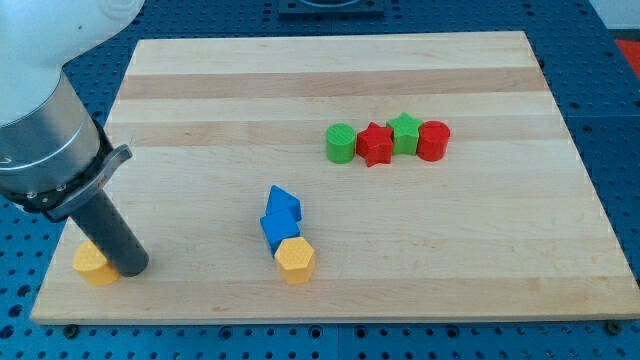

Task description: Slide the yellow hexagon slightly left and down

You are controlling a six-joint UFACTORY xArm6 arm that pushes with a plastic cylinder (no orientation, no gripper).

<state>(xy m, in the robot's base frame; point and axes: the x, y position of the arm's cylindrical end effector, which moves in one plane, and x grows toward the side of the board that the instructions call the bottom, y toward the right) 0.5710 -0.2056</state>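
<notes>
The yellow hexagon [295,259] lies near the board's bottom edge, a little left of centre, touching the lower end of a blue block [277,230]. A second blue block [283,203] sits just above that one. My tip [129,268] is at the board's bottom left corner, far to the left of the hexagon. It stands right against another yellow block [92,264], whose right part the rod hides and whose shape I cannot make out.
A row of blocks lies right of centre in the upper half: a green cylinder [341,142], a red star [375,144], a green star [404,132] and a red cylinder [433,140]. The wooden board [330,75] rests on a blue perforated table.
</notes>
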